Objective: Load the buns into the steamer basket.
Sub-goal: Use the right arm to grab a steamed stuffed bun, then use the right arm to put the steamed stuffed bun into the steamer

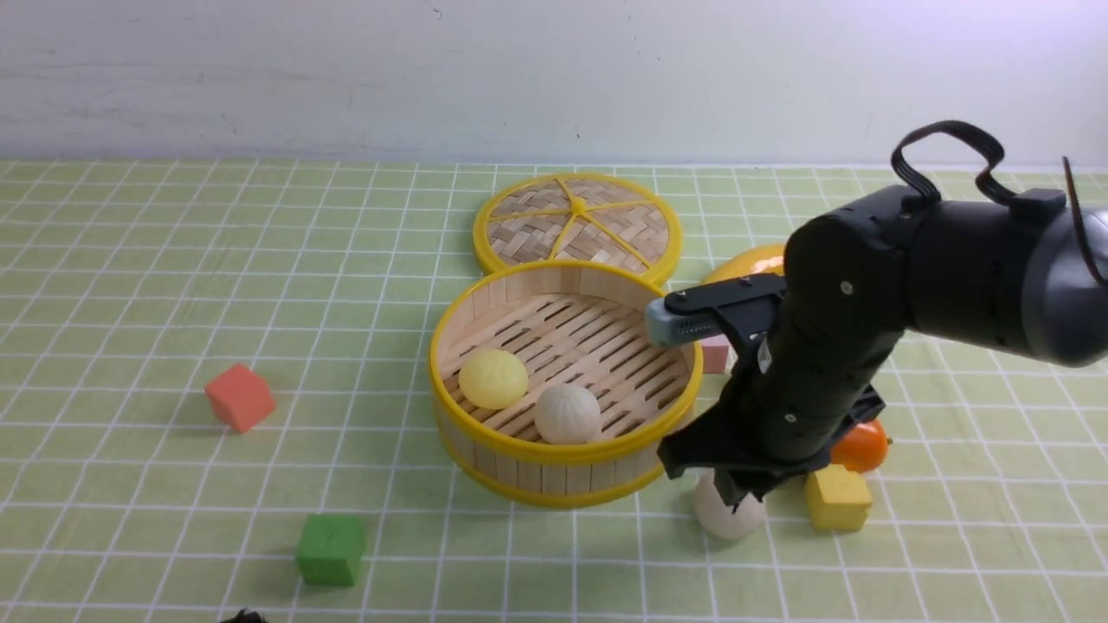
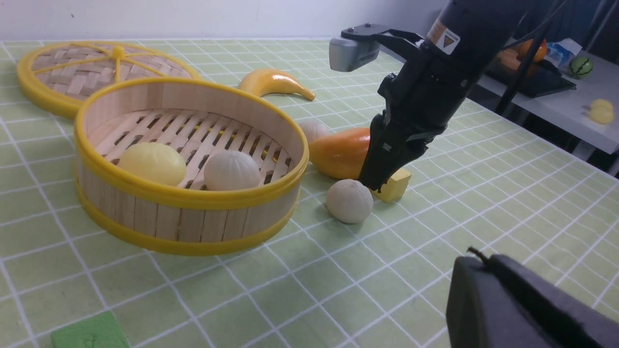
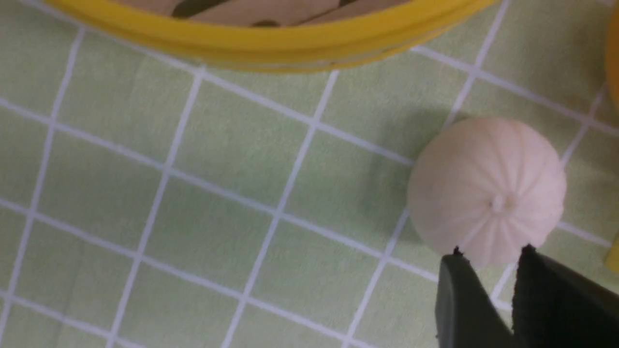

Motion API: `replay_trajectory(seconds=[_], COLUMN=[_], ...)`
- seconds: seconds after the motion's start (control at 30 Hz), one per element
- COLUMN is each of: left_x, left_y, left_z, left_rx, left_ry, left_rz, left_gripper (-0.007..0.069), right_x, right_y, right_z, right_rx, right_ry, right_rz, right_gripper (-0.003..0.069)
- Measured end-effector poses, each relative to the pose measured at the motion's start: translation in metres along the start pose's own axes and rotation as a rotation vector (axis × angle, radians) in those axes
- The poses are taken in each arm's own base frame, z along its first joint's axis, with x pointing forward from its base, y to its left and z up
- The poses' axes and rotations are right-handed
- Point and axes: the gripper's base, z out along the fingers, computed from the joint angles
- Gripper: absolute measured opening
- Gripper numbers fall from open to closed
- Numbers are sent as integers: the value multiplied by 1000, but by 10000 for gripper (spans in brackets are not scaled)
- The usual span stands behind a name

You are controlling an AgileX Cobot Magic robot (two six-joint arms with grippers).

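**Ann:** Green checked cloth on the table (image 1: 130, 260), white wall behind. What's nearest?

**Ben:** Left tool (image 2: 478, 270) at the near edge, closed up. Green cube (image 1: 330, 548) sits close to it.

**Ann:** And the right tool (image 1: 741, 495)?

**Ben:** It's pointing down, tips right at the top of a pleated white bun (image 1: 723, 522) sitting on the table. The wrist camera shows its two fingers (image 3: 464, 304) with a narrow gap and nothing between them. That bun lies just past the tips, not gripped.

**Ann:** Around that tool?

**Ben:** Yellow cube (image 1: 836, 497) just to its right, orange mango (image 1: 861, 446) just beyond the cube. Steamer basket (image 1: 554, 480) just to the tool's left, near the bun but apart from it.

**Ann:** Inside the basket?

**Ben:** Two on the slats towards the near side: a yellow bun (image 1: 492, 378) and a second white bun (image 1: 567, 414), side by side.

**Ann:** Farther out?

**Ben:** Red cube (image 1: 240, 396) well to the tool's left. Beyond the tool there's a pink cube (image 1: 715, 353), half hidden by the arm. A fourth bun (image 2: 313, 130) sits on the table beside the mango, seen only from the left wrist. Farthest are the woven lid (image 1: 576, 221) just behind the basket, and a banana (image 2: 273, 82) to the lid's right.
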Motion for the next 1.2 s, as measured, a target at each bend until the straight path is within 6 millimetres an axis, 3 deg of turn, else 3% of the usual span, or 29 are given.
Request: replay_trajectory(seconds=[0.17, 0.53, 0.77, 0.8, 0.87, 1.0, 1.1, 1.2], left_x=[0, 0, 0, 0, 0, 0, 0, 0], left_y=[0, 0, 0, 0, 0, 0, 0, 0], left_z=[0, 0, 0, 0, 0, 0, 0, 0], left_rx=[0, 0, 0, 0, 0, 0, 0, 0], left_ry=[-1, -1, -1, -1, -1, -1, -1, -1], left_rz=[0, 0, 0, 0, 0, 0, 0, 0], left_gripper=[-13, -13, -13, -13, -11, -8, -5, -6], right_x=[-10, -12, -11, -10, -9, -5, -14, -28], right_y=[-15, -16, -16, -16, -15, -12, -3, 3], right_z=[9, 25, 28, 23, 16, -19, -62, -74], right_rx=[-29, -43, -40, -41, -42, -66, -150, -205], right_ry=[-51, -35, -21, -17, -18, -43, -183, -281], right_rz=[84, 102, 77, 58, 51, 49, 24, 2], right_gripper=[272, 276, 124, 48, 13, 5, 5, 7])
